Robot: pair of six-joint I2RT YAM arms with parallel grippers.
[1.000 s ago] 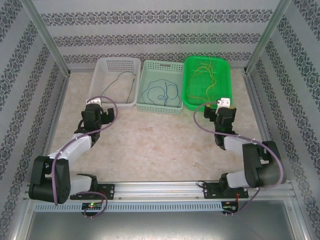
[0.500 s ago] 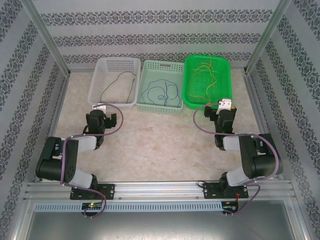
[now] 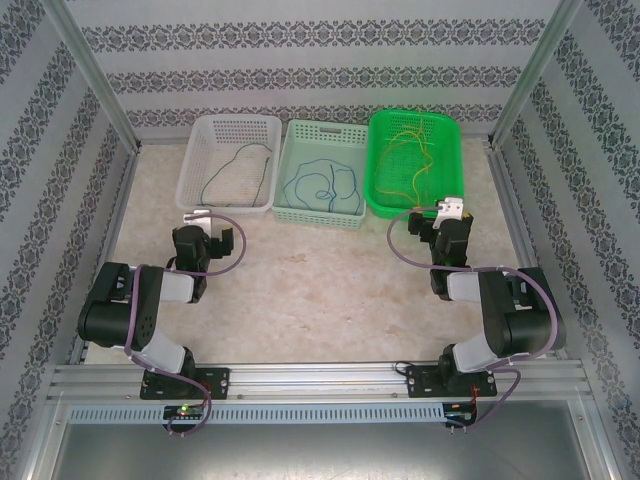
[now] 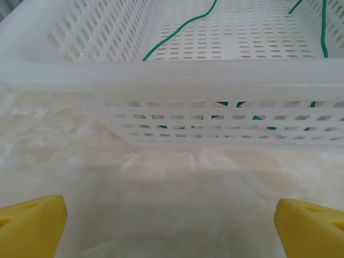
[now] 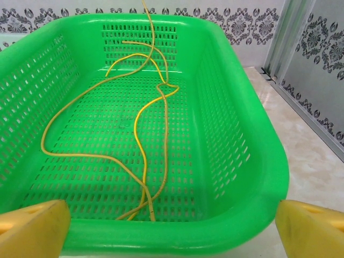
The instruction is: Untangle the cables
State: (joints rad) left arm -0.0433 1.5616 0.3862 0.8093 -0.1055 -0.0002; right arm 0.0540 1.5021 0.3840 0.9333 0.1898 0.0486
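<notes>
Overhead, three baskets stand side by side at the far edge of the table (image 3: 310, 285), each holding one of the cables. The white basket (image 3: 205, 140) on the left contains the dark green cable (image 4: 177, 30), which curves over its perforated floor. The pale green basket (image 3: 322, 214) in the middle holds the blue cable (image 3: 312, 178), lying in loose loops. The bright green basket (image 5: 242, 134) on the right holds the yellow cable (image 5: 165, 134), whose strands cross one another near the middle of the basket floor and run together towards the near wall. No cable crosses from one basket into another. The left gripper (image 4: 172, 228) sits low over the table, just short of the white basket's near wall, jaws spread wide, its yellow fingertips (image 4: 32, 223) at the two lower corners of the left wrist view with only bare tabletop between them. The right gripper (image 5: 172, 231) is raised at the near rim of the bright green basket and looks down into it, jaws likewise fully apart and gripping nothing. Both arms reach forward towards the baskets.
</notes>
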